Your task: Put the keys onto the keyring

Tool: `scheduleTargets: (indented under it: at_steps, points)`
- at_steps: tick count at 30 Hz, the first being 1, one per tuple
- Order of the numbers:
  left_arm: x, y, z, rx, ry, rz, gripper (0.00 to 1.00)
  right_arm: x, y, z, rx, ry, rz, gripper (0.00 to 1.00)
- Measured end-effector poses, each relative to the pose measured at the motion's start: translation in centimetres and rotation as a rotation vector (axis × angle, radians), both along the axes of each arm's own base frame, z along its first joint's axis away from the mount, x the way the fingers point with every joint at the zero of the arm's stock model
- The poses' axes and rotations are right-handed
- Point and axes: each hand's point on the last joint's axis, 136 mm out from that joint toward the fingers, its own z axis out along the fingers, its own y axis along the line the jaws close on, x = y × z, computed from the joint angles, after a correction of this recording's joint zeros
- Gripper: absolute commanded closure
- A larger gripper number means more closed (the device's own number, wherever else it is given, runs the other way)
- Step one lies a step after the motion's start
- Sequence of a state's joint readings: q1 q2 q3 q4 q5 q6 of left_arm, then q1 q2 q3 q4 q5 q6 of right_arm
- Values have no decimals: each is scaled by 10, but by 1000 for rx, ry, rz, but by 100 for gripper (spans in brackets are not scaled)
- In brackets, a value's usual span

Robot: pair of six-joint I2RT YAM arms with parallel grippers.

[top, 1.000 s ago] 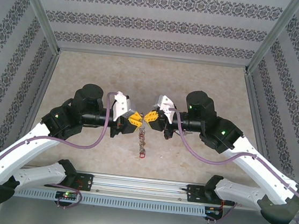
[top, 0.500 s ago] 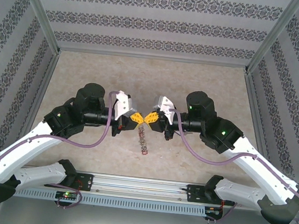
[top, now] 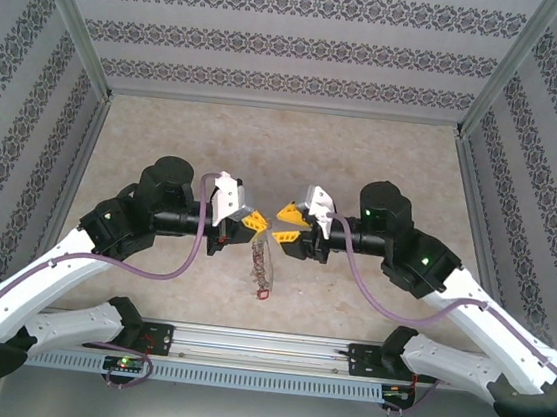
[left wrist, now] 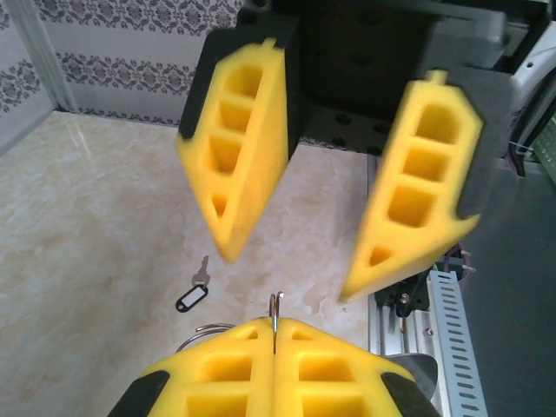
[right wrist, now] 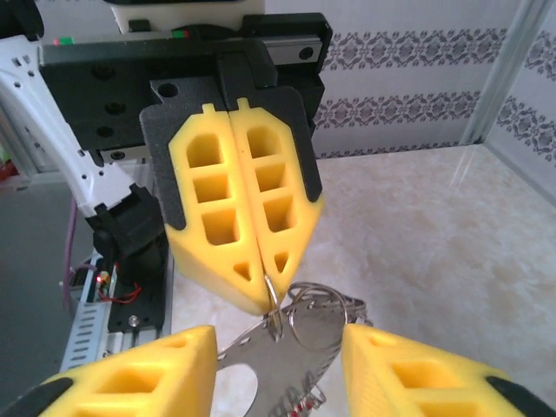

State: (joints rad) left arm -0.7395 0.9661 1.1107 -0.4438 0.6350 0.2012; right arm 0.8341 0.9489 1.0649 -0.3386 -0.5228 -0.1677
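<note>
The keyring (right wrist: 300, 347), a bunch of thin grey wire rings with a flat metal plate, hangs above the table between the two grippers. My left gripper (left wrist: 275, 334) is shut on one wire loop of the keyring (left wrist: 275, 306). From above, the keyring (top: 261, 262) dangles below the left gripper (top: 257, 223), with a red bit at its lower end. My right gripper (right wrist: 280, 347) stands open, its fingers on either side of the bunch without touching it. It faces the left gripper (right wrist: 261, 287) from close by. The keys (left wrist: 193, 294), silver with a black oval tag, lie on the table.
The marble-look table (top: 285, 149) is walled by patterned panels at the back and sides. A metal rail with the arm bases (top: 262, 353) runs along the near edge. Both arms meet over the table's middle front.
My right gripper has opened, let go of the keyring and drawn back a little to the right. The left gripper has closed, and the keyring now hangs from it alone.
</note>
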Motion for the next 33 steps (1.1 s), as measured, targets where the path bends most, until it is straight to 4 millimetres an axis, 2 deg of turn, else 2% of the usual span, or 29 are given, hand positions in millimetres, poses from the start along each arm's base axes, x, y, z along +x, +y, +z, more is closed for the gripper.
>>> scheduleTargets:
  at_steps: [3,5,7,10,14,17,19,25,28,33]
  points:
    - [0,1,1,0,-8,2,100,1,-14,3,40,11,-63,28]
    - [1,1,0,1,-10,3,100,7,-26,-1,54,40,-132,25]
    - [1,1,-2,3,-11,3,100,22,-42,-7,62,87,-235,23]
    - [5,3,-5,5,-12,13,100,59,-76,-26,55,201,-448,22]
    - [13,9,-13,14,2,40,100,113,-137,-71,25,437,-772,28]
    - [23,14,-21,27,21,76,100,134,-164,-121,-23,632,-921,28]
    - [29,18,-31,41,41,102,100,133,-166,-155,-98,737,-954,28]
    - [38,24,-57,47,117,159,100,132,-175,-229,-361,906,-1018,31]
    - [43,25,-63,31,141,176,100,134,-177,-254,-471,971,-1027,34]
    - [45,26,-68,12,161,181,100,133,-177,-274,-525,1036,-1039,45]
